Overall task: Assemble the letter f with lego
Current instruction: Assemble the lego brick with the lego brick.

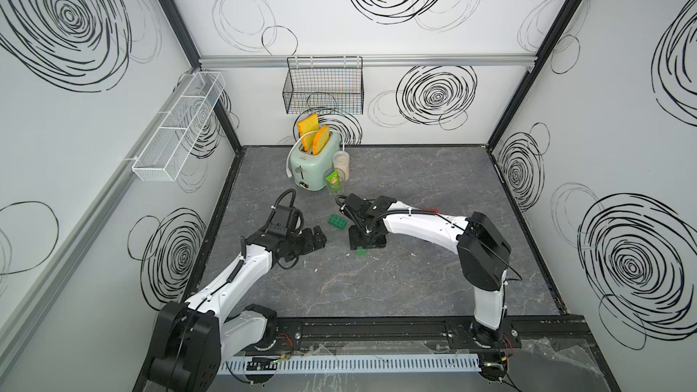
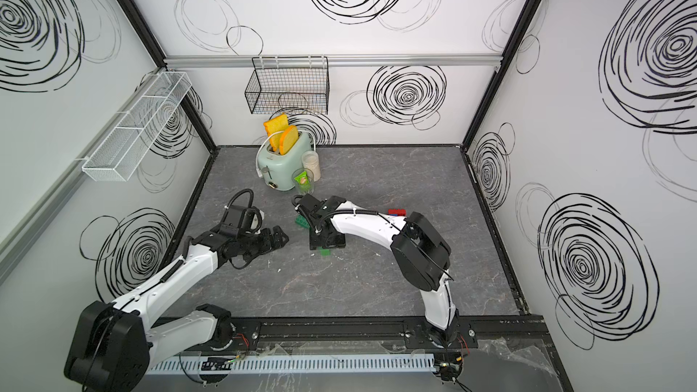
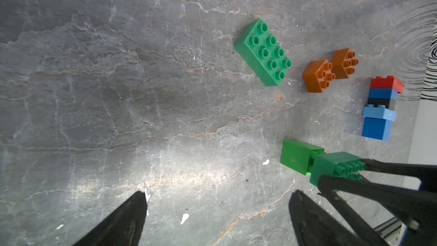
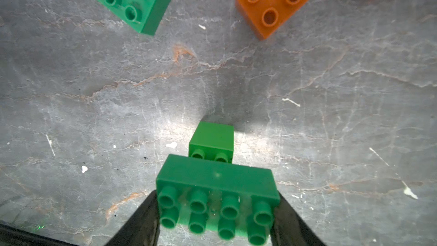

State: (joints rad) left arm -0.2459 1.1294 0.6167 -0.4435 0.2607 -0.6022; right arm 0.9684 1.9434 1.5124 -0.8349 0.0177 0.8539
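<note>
a dark green oblong lego brick [image 4: 217, 185] sits clamped by its short ends in the right gripper [image 4: 216, 216], right over the studs of a small lighter green brick [image 4: 211, 138] on the tabletop [image 4: 94, 95], while the left gripper [image 3: 220, 195] hovers nearby, wide and empty.

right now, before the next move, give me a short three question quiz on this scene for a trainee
1. True or false: the left gripper holds a brick.
2. What is the right gripper gripping?
3. How many orange-brown square bricks lie on the table? A one, B two, C four.

Key:
1. False. Its jaws stand open with nothing between them.
2. A green oblong brick.
3. B
</note>
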